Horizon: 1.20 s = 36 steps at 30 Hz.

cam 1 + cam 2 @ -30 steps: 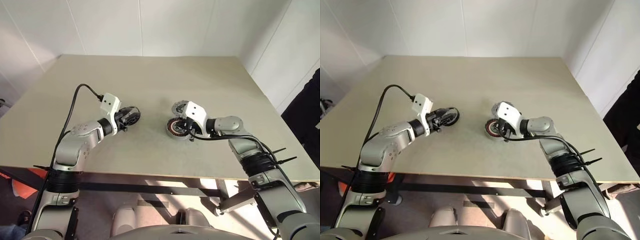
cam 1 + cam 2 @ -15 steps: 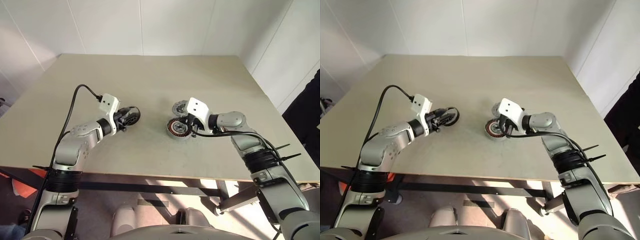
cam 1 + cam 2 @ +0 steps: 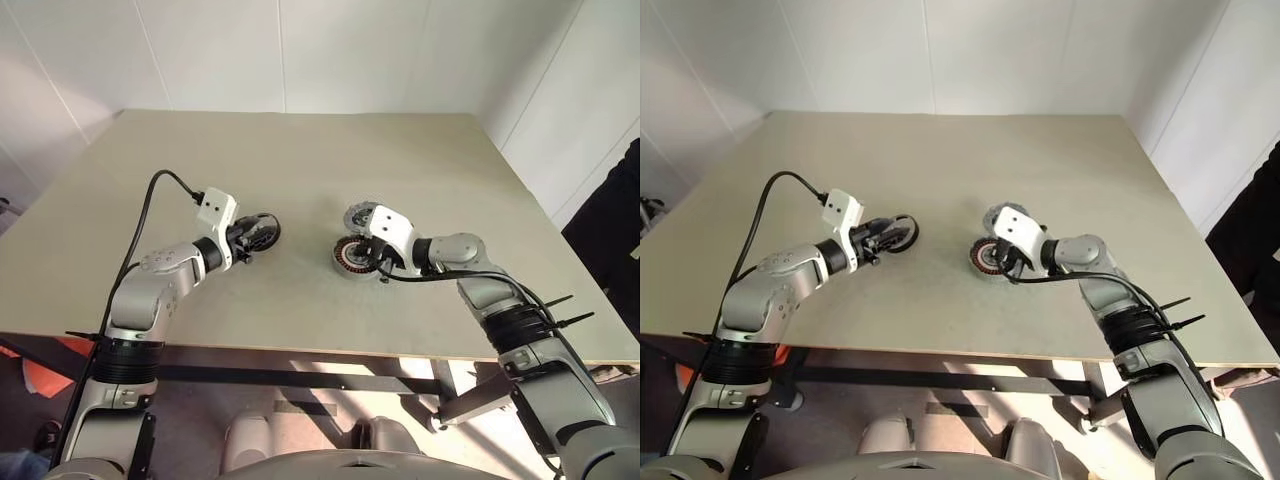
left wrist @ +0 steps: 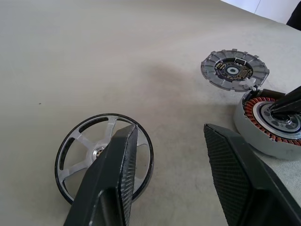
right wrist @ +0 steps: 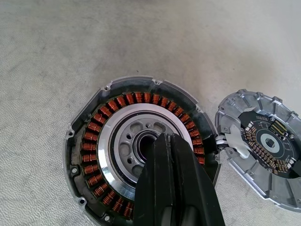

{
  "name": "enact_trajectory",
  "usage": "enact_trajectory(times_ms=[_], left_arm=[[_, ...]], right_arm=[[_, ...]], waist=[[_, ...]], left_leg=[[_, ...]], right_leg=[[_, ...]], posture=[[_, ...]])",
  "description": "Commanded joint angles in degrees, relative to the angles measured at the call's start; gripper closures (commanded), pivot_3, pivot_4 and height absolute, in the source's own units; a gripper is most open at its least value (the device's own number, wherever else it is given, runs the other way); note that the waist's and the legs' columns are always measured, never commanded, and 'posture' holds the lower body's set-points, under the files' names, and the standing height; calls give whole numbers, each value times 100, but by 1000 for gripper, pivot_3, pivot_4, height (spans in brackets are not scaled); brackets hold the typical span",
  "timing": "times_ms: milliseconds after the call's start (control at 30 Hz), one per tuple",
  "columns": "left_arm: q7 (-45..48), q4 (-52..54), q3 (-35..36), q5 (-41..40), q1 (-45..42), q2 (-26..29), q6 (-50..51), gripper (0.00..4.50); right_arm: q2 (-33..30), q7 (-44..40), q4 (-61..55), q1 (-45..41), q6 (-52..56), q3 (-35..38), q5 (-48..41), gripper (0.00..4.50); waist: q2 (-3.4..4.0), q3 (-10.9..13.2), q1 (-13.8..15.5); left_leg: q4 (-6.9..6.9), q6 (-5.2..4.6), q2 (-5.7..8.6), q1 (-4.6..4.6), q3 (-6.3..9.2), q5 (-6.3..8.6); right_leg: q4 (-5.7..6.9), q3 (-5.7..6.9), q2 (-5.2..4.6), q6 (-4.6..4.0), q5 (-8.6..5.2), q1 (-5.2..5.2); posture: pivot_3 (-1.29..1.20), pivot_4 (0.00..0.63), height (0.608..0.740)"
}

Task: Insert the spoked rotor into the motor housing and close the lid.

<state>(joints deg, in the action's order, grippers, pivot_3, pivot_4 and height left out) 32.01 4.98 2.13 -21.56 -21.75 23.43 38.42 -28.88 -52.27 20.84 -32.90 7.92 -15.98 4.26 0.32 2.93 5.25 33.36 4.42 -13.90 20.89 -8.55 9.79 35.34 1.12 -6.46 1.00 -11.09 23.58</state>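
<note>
From the head, the rotor was not yet in: the spoked rotor [image 3: 261,231] sat at the left claw [image 3: 250,240], well apart from the motor housing [image 3: 352,256]; bare bench [image 3: 300,160] lay all round.

At the left wrist, that claw stood half open above and short of the rotor, not gripping.

At the right wrist, the shut right claw [image 5: 171,143] pointed into the housing's centre, the lid [image 5: 263,146] touching alongside.

We find no text, label, brand, number or sign that we can read on anything here; the dark circuit board inside the lid [image 5: 269,143] carries only marks too small to make out.
</note>
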Motion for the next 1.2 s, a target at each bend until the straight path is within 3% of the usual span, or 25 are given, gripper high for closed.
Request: enact_trajectory(times_ms=[33,433,733,1200], left_arm=[[-3,90,112,-4,-122,48,-140,2106],[-18,99,93,-1,-64,13,-148,2106],[-27,37,135,3,-101,39,-151,2106],[-103,-27,297,-29,-65,20,-184,2106]], right_arm=[[-60,123,236,-192,-11,76,127,4463],[-335,-285,-1184,-72,361,258,-242,4463],[-104,-159,-989,476,559,-105,-51,4463],[-264,-122,-1376,-255,592,386,-378,4463]], waist=[[0,0,-3],[2,1,7],[2,1,6],[2,1,3]], left_leg=[[0,0,0,0,0,0],[-8,-4,-2,25,2,0],[-14,-5,-2,33,1,1],[-16,-2,-2,25,1,-1]], right_leg=[[-1,0,0,1,-1,-1],[-10,1,4,-3,2,23],[-25,2,4,-3,2,29],[-24,1,6,-3,2,21]], posture=[[0,0,740],[0,0,740],[0,0,740],[0,0,740]])
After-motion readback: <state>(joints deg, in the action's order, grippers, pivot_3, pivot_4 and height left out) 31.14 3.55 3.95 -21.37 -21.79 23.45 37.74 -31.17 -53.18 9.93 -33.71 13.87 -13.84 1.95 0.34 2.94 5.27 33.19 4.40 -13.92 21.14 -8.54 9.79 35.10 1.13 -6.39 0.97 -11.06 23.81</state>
